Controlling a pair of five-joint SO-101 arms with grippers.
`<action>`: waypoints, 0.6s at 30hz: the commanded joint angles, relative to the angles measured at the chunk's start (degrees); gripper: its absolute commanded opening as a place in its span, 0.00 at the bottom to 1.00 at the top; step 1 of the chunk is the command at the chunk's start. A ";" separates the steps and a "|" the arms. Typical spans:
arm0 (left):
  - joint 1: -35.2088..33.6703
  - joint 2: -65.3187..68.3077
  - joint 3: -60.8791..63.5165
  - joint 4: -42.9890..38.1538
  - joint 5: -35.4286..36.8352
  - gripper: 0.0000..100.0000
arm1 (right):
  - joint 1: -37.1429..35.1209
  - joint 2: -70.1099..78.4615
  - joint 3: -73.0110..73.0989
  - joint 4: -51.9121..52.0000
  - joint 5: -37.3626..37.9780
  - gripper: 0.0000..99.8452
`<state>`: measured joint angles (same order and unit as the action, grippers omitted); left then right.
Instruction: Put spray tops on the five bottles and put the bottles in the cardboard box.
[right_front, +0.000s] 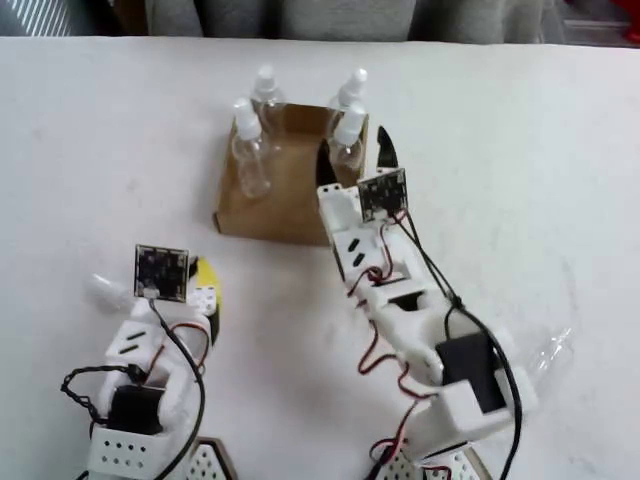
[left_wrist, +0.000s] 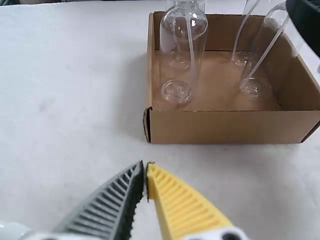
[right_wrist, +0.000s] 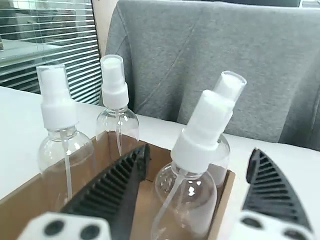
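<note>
The cardboard box (right_front: 255, 215) stands mid-table with several clear bottles upright in it, each with a white spray top. My right gripper (right_front: 353, 155) hangs open over the box's right side. Its black fingers (right_wrist: 117, 182) flank the near right bottle (right_wrist: 192, 165) without touching it. That bottle (right_front: 347, 138) leans slightly. My left gripper (right_front: 210, 275) rests low at the front left, short of the box (left_wrist: 225, 127). The left gripper (left_wrist: 145, 172) is shut on nothing, grey and yellow fingers together. Another clear bottle (right_front: 552, 350) lies on the table at the right, beside the right arm.
A small whitish clear item (right_front: 100, 290) lies by the left arm. A grey chair back (right_wrist: 225, 60) stands beyond the table's far edge. Bare white tabletop (right_front: 110, 140) stretches left of the box and at the far right.
</note>
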<state>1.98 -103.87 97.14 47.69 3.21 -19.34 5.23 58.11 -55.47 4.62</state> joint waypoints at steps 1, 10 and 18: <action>-0.40 -0.75 -0.09 0.09 -0.62 0.03 | 1.01 -11.91 4.75 4.35 0.18 0.27; -0.40 -0.75 -0.09 0.09 -0.62 0.03 | 10.07 -38.11 15.30 28.53 0.18 0.27; -0.40 -0.75 -0.09 0.09 -0.62 0.03 | 22.81 -65.19 16.97 71.16 0.35 0.27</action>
<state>1.98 -103.87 97.14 47.69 3.21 -2.11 -46.81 75.69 -5.98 4.62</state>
